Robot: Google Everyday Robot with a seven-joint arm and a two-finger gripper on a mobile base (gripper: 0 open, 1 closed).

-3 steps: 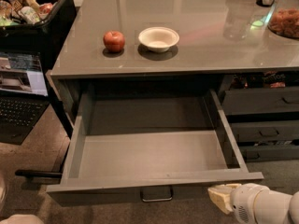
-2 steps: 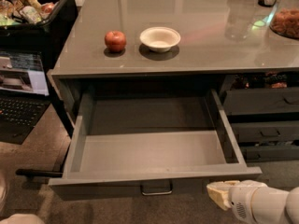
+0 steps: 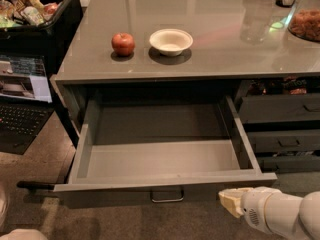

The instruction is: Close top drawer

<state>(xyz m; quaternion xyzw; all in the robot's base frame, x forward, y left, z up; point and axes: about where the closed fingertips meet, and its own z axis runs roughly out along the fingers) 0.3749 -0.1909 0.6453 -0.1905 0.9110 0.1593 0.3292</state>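
The top drawer [image 3: 165, 160] is pulled far out from under the grey countertop [image 3: 210, 49]. It is wide and deep, with a plain grey, empty interior. Its flat front panel [image 3: 110, 193] faces the camera and carries a small metal loop handle [image 3: 167, 197] at its centre. My gripper [image 3: 231, 201] is at the lower right, just in front of the right end of the front panel, close to it or touching it. Its cream fingertips point left toward the handle.
On the countertop stand a red apple [image 3: 123, 43], a white bowl [image 3: 171, 41], a clear glass [image 3: 255, 21] and a jar of snacks [image 3: 305, 19]. Narrower grey drawers [image 3: 280, 109] are stacked at the right. A black bin [image 3: 35, 9] and an open laptop [image 3: 22, 99] are at the left.
The drawer has moved in slightly, and its front sits a little higher in the frame. The gripper stays at the right end of the front panel.
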